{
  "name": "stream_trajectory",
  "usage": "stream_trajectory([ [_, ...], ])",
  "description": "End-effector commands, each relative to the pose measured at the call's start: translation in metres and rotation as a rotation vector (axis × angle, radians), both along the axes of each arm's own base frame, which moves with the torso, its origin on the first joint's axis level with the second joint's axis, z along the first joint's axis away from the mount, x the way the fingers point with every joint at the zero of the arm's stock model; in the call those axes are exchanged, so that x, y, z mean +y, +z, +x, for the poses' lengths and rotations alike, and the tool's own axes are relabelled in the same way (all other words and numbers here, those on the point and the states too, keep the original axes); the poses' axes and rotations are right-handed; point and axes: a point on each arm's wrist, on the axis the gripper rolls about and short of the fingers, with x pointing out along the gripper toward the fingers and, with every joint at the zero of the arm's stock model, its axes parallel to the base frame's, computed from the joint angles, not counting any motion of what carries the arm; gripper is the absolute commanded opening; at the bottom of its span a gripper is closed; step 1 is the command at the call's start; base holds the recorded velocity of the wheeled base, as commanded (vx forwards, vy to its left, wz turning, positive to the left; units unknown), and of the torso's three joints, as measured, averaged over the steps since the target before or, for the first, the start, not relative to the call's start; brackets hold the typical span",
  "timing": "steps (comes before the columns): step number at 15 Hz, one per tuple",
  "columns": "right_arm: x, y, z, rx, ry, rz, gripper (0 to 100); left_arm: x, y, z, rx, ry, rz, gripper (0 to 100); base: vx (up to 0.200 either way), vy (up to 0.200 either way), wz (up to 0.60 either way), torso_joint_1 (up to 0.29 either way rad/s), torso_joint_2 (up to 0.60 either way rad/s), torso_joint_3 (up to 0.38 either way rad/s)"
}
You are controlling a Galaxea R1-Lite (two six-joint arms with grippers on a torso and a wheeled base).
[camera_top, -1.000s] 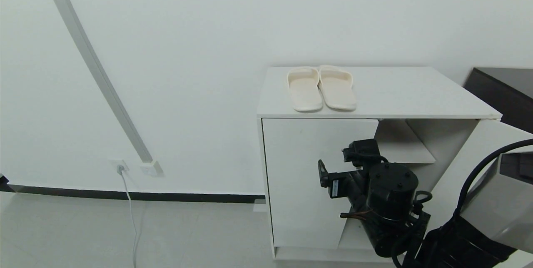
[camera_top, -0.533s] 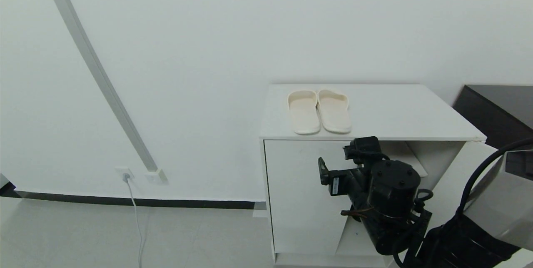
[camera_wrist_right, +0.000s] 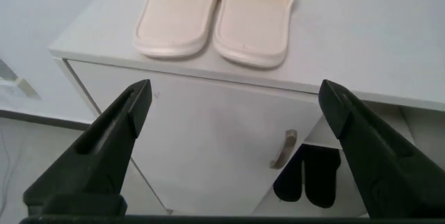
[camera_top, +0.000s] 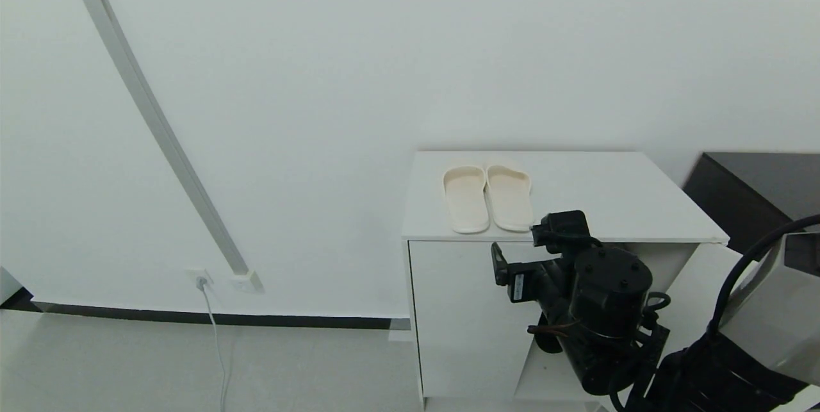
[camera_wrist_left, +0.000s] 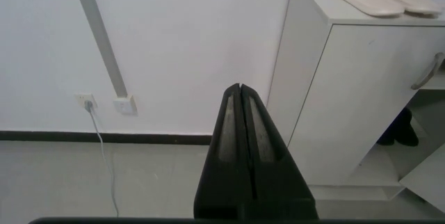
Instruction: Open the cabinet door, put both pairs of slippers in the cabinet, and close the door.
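Observation:
A cream pair of slippers lies side by side on top of the white cabinet. The right door stands swung open, while the left door is closed. A dark pair of slippers stands inside the open half, low down, also seen as the dark pair from the left wrist. My right gripper is open, in front of the cabinet and just below its top edge, facing the cream slippers. My left gripper is shut on nothing, off to the cabinet's left above the floor.
A grey strip runs slanting down the white wall to a socket with a cable hanging to the floor. A dark piece of furniture stands right of the cabinet. The left door carries a metal handle at its inner edge.
The whole head picture has shifted: the cabinet now sits lower and looks smaller, so the camera has moved. The right arm keeps about the same place in the picture.

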Motion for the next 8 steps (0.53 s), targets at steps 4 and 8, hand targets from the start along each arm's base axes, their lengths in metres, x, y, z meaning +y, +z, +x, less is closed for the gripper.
stream_trajectory([
  [4, -0.003, 0.007, 0.0, -0.019, 0.023, -0.045, 100, 0.0, 0.0, 0.0, 0.002, -0.001, 0.01, 0, 0.0, 0.0, 0.0, 0.027, -0.06, -0.032],
  [8, -0.001, 0.036, 0.033, 0.042, -0.036, -0.02, 100, 0.0, 0.0, 0.0, 0.003, -0.001, 0.033, 0, 0.0, 0.0, 0.0, 0.0, 0.0, 0.0],
])
